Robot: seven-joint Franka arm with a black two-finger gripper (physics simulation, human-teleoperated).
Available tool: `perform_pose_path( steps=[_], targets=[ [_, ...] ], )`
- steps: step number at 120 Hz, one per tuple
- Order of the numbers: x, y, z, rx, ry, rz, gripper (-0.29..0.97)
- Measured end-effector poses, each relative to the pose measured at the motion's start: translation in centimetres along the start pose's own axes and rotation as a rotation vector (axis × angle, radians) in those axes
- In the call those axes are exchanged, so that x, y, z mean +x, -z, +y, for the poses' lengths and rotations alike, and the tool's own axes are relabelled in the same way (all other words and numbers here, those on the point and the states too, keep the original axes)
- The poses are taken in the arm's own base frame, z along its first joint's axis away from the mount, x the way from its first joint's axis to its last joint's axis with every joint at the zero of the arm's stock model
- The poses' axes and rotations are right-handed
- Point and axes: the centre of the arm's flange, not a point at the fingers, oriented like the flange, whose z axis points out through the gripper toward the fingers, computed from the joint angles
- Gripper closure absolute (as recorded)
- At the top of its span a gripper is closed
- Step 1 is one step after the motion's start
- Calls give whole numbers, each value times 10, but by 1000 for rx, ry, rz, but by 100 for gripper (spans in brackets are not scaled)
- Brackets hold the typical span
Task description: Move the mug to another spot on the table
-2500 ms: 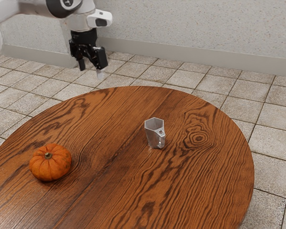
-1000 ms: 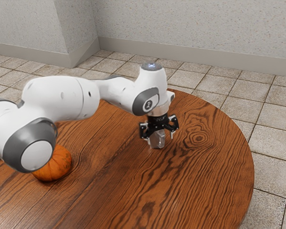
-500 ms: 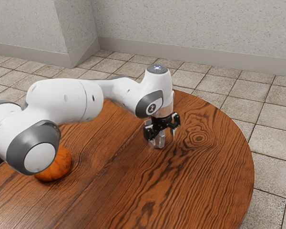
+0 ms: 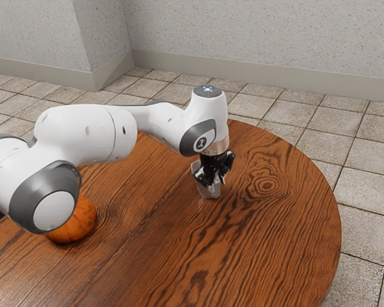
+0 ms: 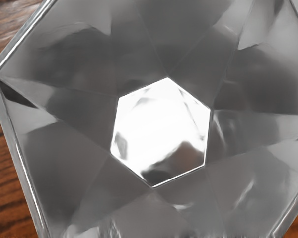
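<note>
Side camera overlooks table [image 4: 275, 256]; wrist camera looks closely into mug [image 5: 159, 134]

The gripper [image 4: 215, 174] covers much of the upper part of the mug [image 4: 208, 190]. The mug's handle is hidden, and only its lower wall and the left part of its rim and upper wall show beside the gripper. Well apart from the mug, toward the exterior view's left, the arm [image 4: 83, 134] hides most of the pumpkin [image 4: 83, 219] and is itself cut off at the picture's left edge. The table [image 4: 262, 256] is cut off at the lower and left edges. In the wrist view, parts of the mug's rim run past the picture's edges.
</note>
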Motion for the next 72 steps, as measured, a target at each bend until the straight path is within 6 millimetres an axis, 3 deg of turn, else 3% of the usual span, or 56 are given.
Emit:
perform_pose_path(
  steps=[20,49,72],
  targets=[
    [-1,2,0,5,40,-8,59],
    [10,36,8,25,79,15,67],
    [51,51,-8,110,138,80,67]
  ],
)
